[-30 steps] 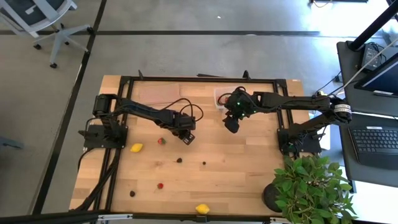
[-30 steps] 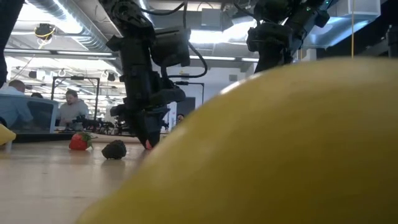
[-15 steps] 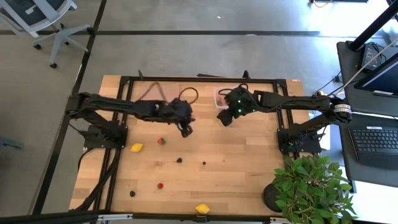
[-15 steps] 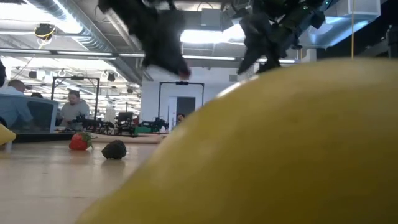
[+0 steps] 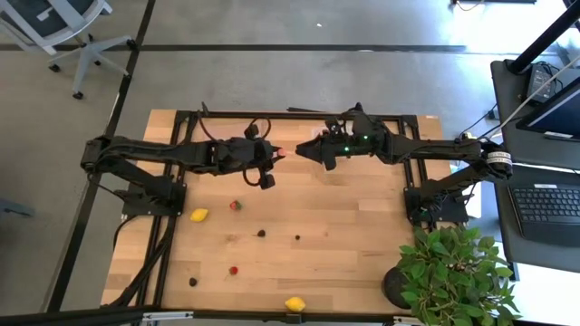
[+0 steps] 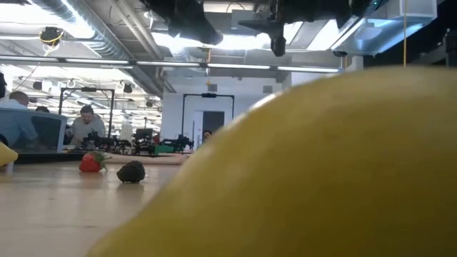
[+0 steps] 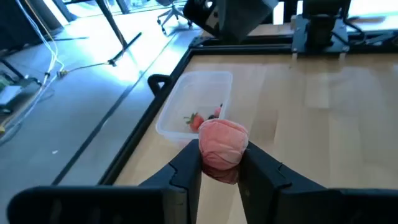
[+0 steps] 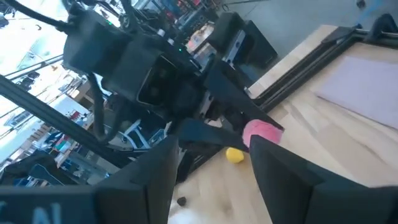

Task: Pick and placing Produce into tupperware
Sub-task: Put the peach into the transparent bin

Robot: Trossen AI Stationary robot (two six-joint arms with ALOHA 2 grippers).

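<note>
My left gripper [image 7: 221, 163] hovers above the table's far middle, shut on a pink-red round fruit [image 7: 222, 142], also seen from above [image 5: 279, 152]. The clear tub [image 7: 194, 107] stands just beyond it, with a strawberry [image 7: 194, 120] and a dark piece inside; in the high view my right arm hides most of the tub. My right gripper [image 8: 214, 174] is open and faces the left gripper [image 8: 211, 127] from the right, a short way off. Loose on the table lie lemons [image 5: 199, 215] [image 5: 294, 304], strawberries [image 5: 236, 206] [image 5: 234, 270] and dark berries [image 5: 261, 233] [image 5: 193, 282]. My left gripper pinches the pink-red fruit's two sides [image 7: 205, 152] between its two fingers [image 7: 186, 168]. It comes from the table's left, slanting a little downward. The fruit is lifted clear of the table.
A flat pinkish-brown sheet [image 8: 367, 87] lies by the far edge, left of the tub. A dark frame [image 5: 181, 118] rims the table. A potted plant [image 5: 453, 272] stands at the near right corner. One lemon [image 6: 321, 164] fills most of the low view; people sit in the room behind.
My left gripper has risen from the table with the pink-red fruit held shut in it, and moved toward the far edge and the tub. My right gripper has risen, swung toward the table's left and turned level, facing the left gripper.
</note>
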